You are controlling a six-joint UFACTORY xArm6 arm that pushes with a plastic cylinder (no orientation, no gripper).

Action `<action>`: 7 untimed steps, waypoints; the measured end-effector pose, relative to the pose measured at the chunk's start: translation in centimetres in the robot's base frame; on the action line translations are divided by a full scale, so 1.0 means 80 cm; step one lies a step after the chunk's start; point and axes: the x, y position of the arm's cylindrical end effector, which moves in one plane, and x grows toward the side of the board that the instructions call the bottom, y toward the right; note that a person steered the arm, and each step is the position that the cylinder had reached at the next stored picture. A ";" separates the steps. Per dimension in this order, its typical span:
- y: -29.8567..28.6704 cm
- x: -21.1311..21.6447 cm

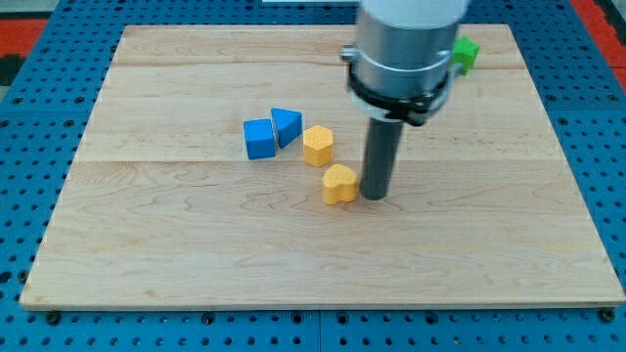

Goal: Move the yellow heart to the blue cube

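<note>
Grey cylindrical arm (406, 39), black collar, dark rod

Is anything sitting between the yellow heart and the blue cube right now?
Yes. The yellow hexagonal block sits just up-left of the yellow heart, near the line to the blue cube. My tip is against the heart's right side.

My tip (375, 196) rests on the pale wooden board (176, 244), seemingly touching the yellow heart block (339, 183) on its right. The blue cube (259, 139) sits up-left, beside a blue triangular block (287, 125) and a yellow hexagonal block (317, 145).
</note>
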 end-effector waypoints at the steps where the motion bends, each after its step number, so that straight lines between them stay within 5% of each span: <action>1: -0.053 -0.016; 2: -0.018 0.021; 4: -0.090 0.016; 7: -0.125 -0.052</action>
